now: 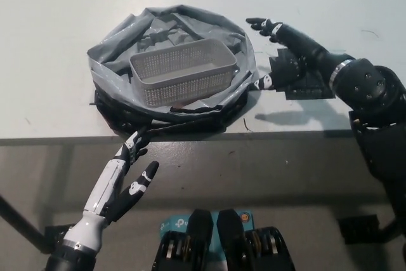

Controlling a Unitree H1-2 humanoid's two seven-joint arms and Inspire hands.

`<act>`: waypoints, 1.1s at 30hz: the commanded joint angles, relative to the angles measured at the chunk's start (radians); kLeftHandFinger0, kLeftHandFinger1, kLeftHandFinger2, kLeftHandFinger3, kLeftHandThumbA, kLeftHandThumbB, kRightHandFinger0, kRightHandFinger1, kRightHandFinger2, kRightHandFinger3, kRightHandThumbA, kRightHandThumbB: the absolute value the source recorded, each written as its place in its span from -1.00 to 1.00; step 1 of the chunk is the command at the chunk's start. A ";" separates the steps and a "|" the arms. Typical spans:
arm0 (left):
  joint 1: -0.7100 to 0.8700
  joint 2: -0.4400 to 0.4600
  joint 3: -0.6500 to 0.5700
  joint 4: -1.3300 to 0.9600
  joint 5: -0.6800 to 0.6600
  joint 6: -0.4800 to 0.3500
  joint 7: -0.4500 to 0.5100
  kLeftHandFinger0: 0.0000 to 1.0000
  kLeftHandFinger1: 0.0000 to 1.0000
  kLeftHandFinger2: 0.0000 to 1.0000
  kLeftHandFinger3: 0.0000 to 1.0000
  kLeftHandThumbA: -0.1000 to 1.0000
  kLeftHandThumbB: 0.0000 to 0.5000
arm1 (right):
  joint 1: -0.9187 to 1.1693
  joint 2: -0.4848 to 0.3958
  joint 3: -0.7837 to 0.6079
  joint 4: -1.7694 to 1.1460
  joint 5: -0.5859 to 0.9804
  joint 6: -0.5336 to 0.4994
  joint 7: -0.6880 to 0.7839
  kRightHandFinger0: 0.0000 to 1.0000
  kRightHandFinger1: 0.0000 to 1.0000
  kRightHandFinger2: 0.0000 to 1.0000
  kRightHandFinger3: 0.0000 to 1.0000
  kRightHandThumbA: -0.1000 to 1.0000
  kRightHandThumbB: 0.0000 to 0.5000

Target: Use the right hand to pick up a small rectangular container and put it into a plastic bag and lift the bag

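My rig's left hand (124, 179) wears white shells over black fingertips; my right hand (288, 55) is all black, a silver ring behind its wrist.

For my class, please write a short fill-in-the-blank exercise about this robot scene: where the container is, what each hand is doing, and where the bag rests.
1. The perforated grey container sits inside the ____ plastic bag.
2. The black right hand is open and holds ____.
3. The white left hand reaches toward the bag's ____ edge.
4. The bag rests on the white ____.

Missing words: grey; nothing; near (front); table
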 commanded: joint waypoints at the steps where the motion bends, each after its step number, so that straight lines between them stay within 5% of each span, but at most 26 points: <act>1: -0.001 0.010 0.009 -0.032 -0.008 -0.024 -0.003 1.00 1.00 1.00 1.00 0.55 -0.10 | -0.085 0.020 -0.047 0.053 -0.011 -0.072 -0.177 1.00 1.00 1.00 1.00 1.00 0.52; 7: 0.003 0.003 0.008 -0.032 -0.012 -0.025 -0.002 1.00 1.00 1.00 1.00 0.54 -0.07 | -0.106 0.042 -0.050 0.112 -0.014 -0.084 -0.234 1.00 1.00 1.00 1.00 1.00 0.55; 14: 0.007 0.005 0.009 -0.037 -0.004 -0.022 0.001 1.00 1.00 1.00 1.00 0.57 -0.11 | -0.148 0.087 -0.067 0.166 0.021 -0.088 -0.285 1.00 1.00 1.00 1.00 1.00 0.79; 33: -0.001 0.008 0.008 -0.035 -0.004 -0.038 -0.002 1.00 1.00 1.00 1.00 0.55 -0.12 | -0.215 0.146 -0.055 0.392 0.044 -0.115 -0.336 1.00 1.00 1.00 1.00 1.00 0.70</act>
